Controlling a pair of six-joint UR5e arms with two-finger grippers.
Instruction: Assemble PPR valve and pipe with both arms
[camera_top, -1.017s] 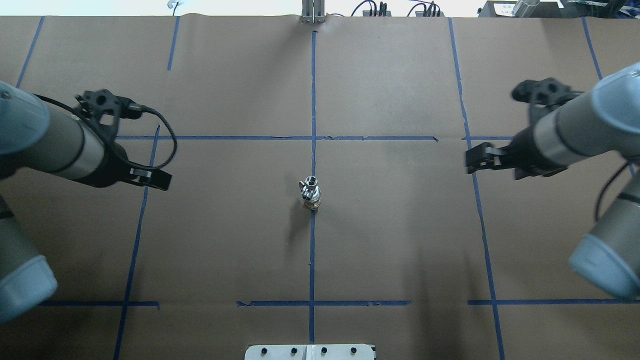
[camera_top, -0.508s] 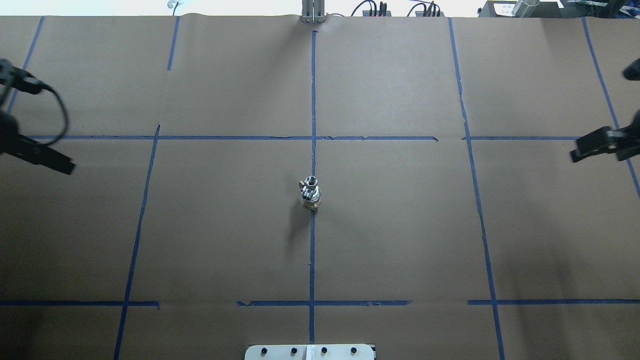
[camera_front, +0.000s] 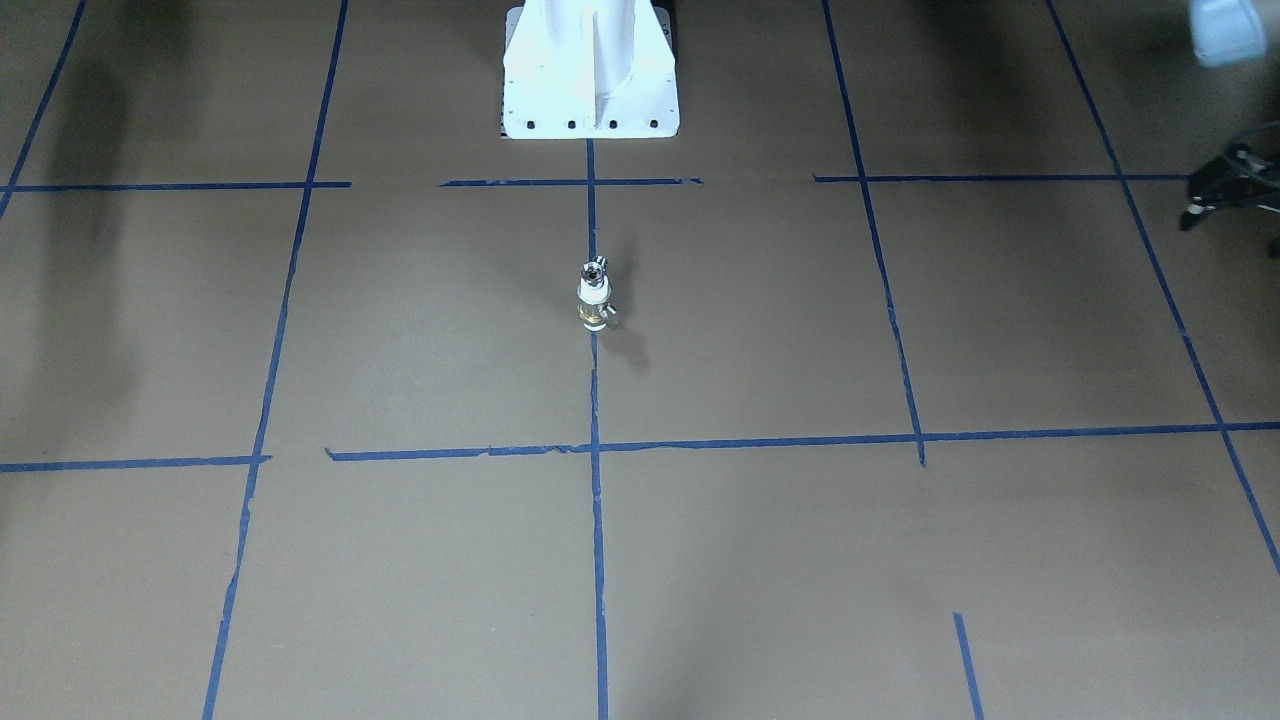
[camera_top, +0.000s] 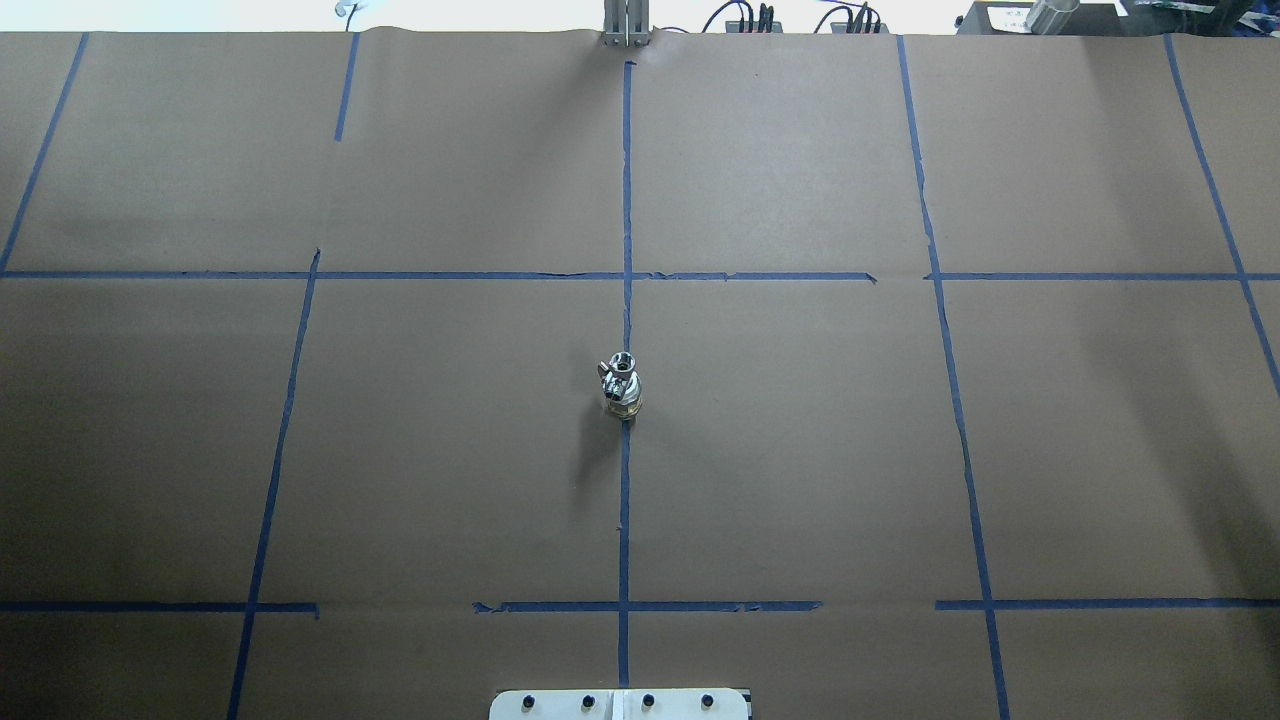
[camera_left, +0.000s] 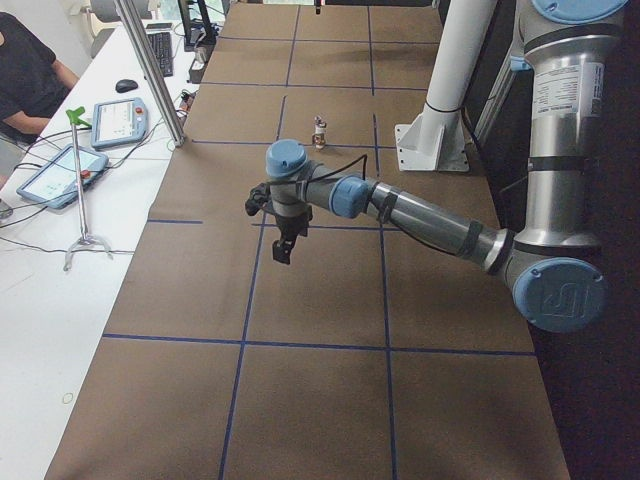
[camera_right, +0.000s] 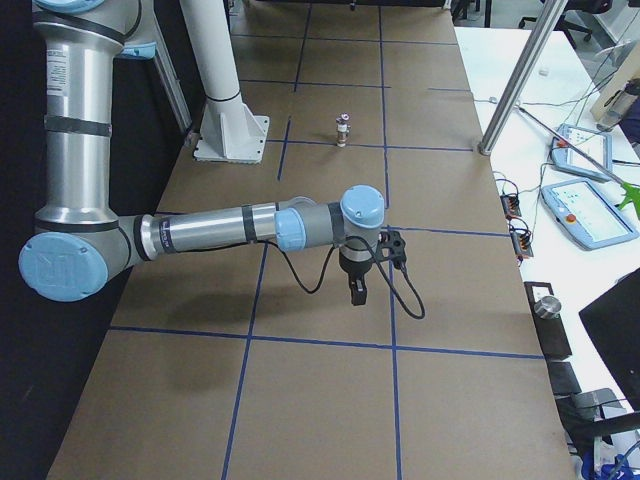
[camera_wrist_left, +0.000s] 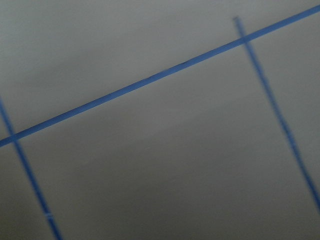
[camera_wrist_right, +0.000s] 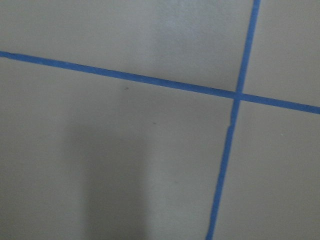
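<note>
The PPR valve (camera_front: 594, 305), brass with a white collar and a small side handle, stands upright on the table's centre line. The silver pipe (camera_front: 595, 270) sits on top of it as one piece. The pair also shows in the overhead view (camera_top: 622, 385), with nothing touching it. My left gripper (camera_left: 283, 250) hangs above the table far to the left of it; it is open. My right gripper (camera_right: 357, 292) hangs far to the right, shown mainly in the exterior right view; I cannot tell its state. Both wrist views show only paper and tape.
The white pedestal (camera_front: 590, 70) stands behind the piece. Blue tape lines (camera_top: 624, 500) grid the brown paper. A black part of the left wrist (camera_front: 1225, 185) shows at the front-facing view's right edge. A metal post (camera_left: 150, 70) and tablets (camera_left: 120, 120) stand along the far side.
Both arms have swung outward and left the overhead view, the left one to the left and the right one to the right. The valve and pipe piece has not moved.
</note>
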